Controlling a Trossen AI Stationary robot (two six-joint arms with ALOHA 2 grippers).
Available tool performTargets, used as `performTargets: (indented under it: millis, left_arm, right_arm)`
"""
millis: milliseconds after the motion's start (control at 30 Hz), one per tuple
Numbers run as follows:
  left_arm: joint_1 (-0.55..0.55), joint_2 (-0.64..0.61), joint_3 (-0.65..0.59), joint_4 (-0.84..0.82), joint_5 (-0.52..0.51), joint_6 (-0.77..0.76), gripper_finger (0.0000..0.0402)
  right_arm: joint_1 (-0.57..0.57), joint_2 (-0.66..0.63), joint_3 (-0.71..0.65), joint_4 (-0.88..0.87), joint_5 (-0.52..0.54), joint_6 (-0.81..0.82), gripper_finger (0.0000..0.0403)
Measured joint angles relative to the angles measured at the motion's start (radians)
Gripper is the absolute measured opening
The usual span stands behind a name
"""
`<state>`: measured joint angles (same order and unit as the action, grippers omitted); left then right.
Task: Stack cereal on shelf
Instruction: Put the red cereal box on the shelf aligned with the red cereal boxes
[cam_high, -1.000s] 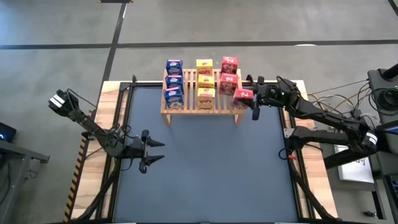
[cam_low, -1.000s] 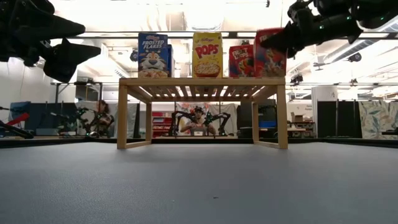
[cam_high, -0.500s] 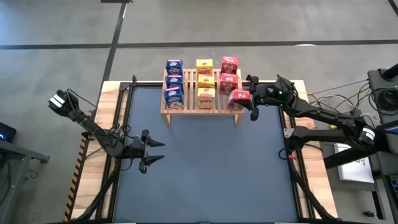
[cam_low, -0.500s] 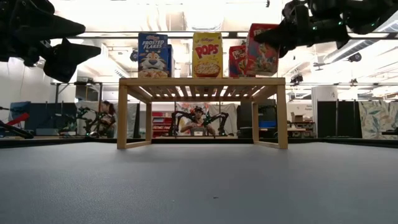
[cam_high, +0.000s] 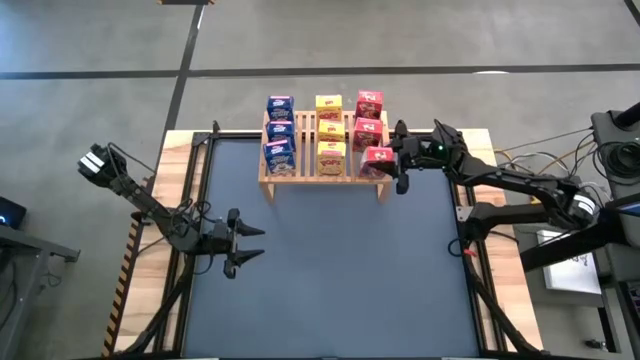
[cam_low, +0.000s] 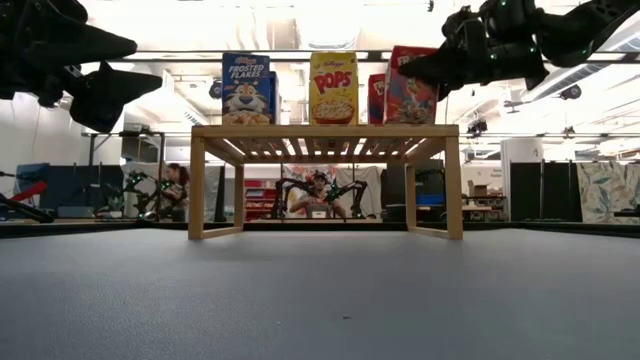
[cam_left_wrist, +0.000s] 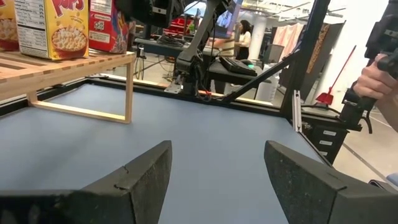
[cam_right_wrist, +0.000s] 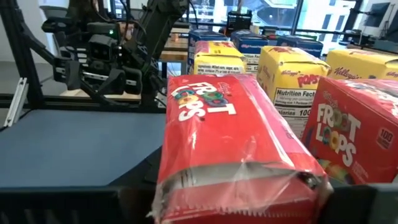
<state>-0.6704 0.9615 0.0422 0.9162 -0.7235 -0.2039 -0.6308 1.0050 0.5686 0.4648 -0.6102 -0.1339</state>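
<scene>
The light wooden rack stands at the table's far middle. On its slats stand three blue boxes, three yellow boxes and two red boxes. My right gripper is shut on the third red box over the rack's near right corner; this box also shows in the low view and fills the right wrist view. My left gripper is open and empty above the table's left near part, away from the rack. My right gripper holds the red box by its right-hand end, pinched between the two fingers. The fingers come about level from the table's right side. The box is slightly tilted at the rack's top; whether it touches the slats I cannot tell.
The blue-grey table mat lies in front of the rack. Wooden table borders and dark frame rails run along both sides. People and other equipment show in the room beyond the table; a hand shows off the table.
My right gripper has gone toward the table's left edge with the red box. The box has gone from beside the rack's right end to over its near right corner, next to the near yellow box. My left arm has kept still.
</scene>
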Motion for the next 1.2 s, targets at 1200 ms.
performTargets:
  millis: [1200]
  left_arm:
    - [0.0,0.0,0.0,-0.007,0.001,-0.019,0.024]
  right_arm:
    - [0.013,0.085,0.128,-0.102,-0.018,-0.025,0.0206]
